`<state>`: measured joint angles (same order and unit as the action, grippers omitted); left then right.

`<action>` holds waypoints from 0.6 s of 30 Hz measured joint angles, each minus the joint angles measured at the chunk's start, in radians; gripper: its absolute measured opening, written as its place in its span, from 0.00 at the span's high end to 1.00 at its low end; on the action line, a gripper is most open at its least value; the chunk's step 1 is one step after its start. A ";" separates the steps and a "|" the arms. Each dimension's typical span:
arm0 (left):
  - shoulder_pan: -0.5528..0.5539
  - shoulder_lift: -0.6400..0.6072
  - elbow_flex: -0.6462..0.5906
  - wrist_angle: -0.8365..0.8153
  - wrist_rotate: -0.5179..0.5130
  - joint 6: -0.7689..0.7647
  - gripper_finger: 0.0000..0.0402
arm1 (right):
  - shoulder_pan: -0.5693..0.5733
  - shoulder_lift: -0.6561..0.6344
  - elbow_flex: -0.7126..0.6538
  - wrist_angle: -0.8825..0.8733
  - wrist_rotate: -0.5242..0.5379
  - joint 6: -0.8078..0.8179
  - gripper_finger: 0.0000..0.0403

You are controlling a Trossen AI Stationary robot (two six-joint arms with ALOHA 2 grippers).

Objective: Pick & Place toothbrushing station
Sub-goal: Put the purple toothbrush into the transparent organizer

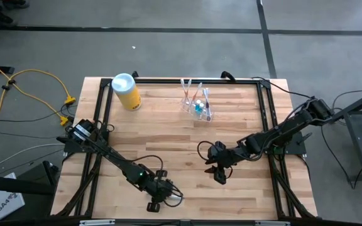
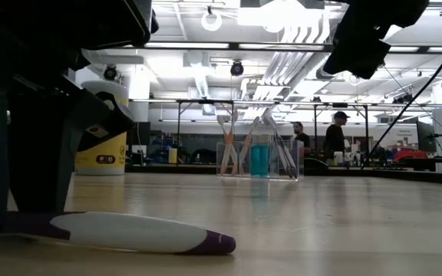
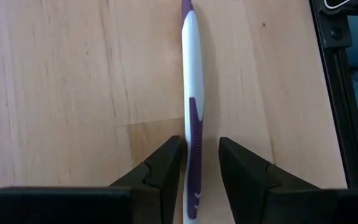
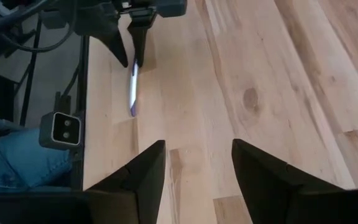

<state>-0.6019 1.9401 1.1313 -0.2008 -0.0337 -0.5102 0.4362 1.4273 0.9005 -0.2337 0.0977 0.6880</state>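
A white and purple toothbrush [image 3: 191, 74] lies flat on the wooden table near its near edge, also seen in the low view [image 2: 140, 232]. My left gripper [image 3: 201, 146] is open and slants down over the brush's purple end. One finger stands on each side of the handle, and I see no touch. My right gripper [image 4: 197, 149] hangs open above the table's right middle [image 1: 219, 172], with nothing between its fingers. The toothbrushing station [image 1: 197, 103], a clear holder with several brushes standing in it, rests on its base at the far middle [image 2: 259, 157].
A yellow canister [image 1: 126, 91] with a pale blue lid stands at the far left. A black frame [image 1: 266, 125] runs along the table's edges. Bare wood lies between the two grippers and the holder. People stand in the room behind [image 2: 334, 138].
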 joint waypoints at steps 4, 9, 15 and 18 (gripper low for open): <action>0.001 0.035 -0.001 -0.015 0.012 -0.001 0.73 | 0.010 0.000 0.000 0.006 0.000 0.000 0.56; 0.002 0.053 -0.001 -0.032 0.015 -0.002 0.73 | 0.018 0.000 0.000 0.006 0.001 0.000 0.56; 0.000 0.054 -0.001 -0.065 -0.036 -0.011 0.75 | 0.018 0.000 0.000 0.006 0.000 0.002 0.56; 0.000 0.054 -0.001 -0.075 -0.071 -0.018 0.79 | 0.018 0.000 0.000 0.006 0.000 0.003 0.56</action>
<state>-0.6022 1.9942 1.1305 -0.2763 -0.1048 -0.5282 0.4540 1.4273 0.9005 -0.2272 0.0977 0.6907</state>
